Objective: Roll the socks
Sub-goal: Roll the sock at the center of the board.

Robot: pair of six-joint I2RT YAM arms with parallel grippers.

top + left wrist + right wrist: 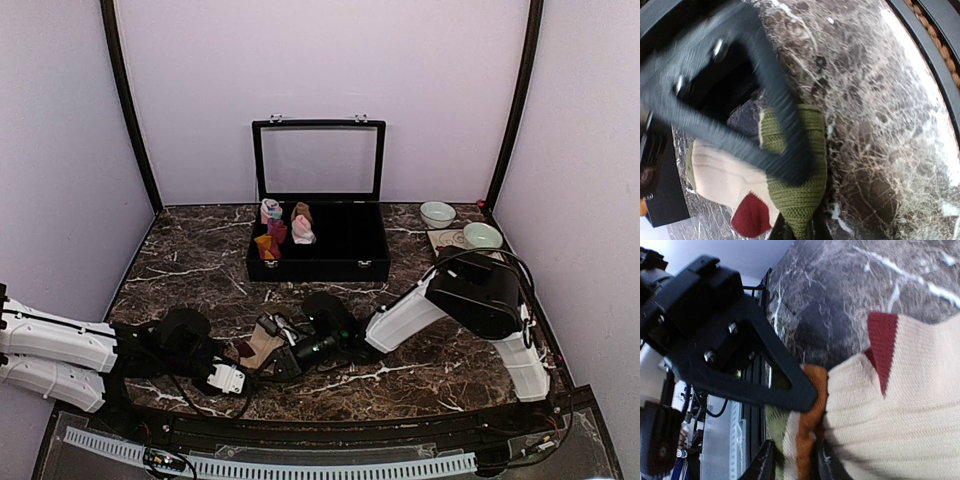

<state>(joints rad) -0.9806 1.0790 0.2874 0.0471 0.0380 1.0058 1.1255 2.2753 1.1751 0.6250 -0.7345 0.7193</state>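
Because the marble table (190, 250) is broad and the black glass-lidded case (318, 268), with small rolled bundles (282, 228) inside, sits well back, the work is confined to the near edge. A white bowl (437, 213) and a pale green bowl (483, 235) stand far right. Both arms meet over the striped sock (262, 345), which is bunched between them. The left gripper (796, 204) is clenched on its olive toe (812, 135). The right gripper (802, 430) has orange-and-cream fabric bunched between its fingers; whether it clamps or lets go I cannot tell. If the right hold is loose, the started fold could spring flat; if the arms pull apart, the toe may slip from the left pinch. No brand, label or writing is legible
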